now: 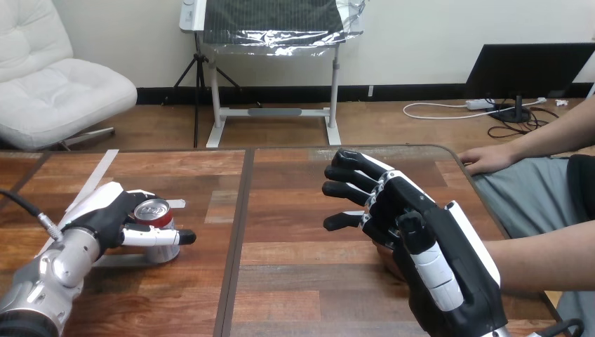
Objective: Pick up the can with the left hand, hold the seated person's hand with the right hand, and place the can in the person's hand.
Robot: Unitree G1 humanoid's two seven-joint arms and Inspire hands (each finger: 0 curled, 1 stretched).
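Can point(156, 214), just the one, stands upright on the bench point(295, 281) at the near left, its long axis vertical and its silver top with the pull tab facing up. The robot's left hand point(105, 214) is around it but not yet gripping, fingers curled round the back and the thumb laid across the front of the red and silver body, while the base looks to rest on the wood. That arm's silver forearm comes in from the near left corner.

Nearest on the right, the robot's right hand point(428, 232) hangs low over the bench with its fingers point(351, 163) stretched out and spread, pointing left, curled round nothing I can see. The person's forearm point(540, 260) comes in from the right edge and passes under that hand, its end hidden beneath the palm. I cannot tell whether the two touch.

Further back, a white tape strip point(95, 184) lies slantwise on the left boards. Farthest, at the bench's far right corner, the person's other hand point(484, 159) rests flat on the edge.

Two robot hands, two arms of the person.
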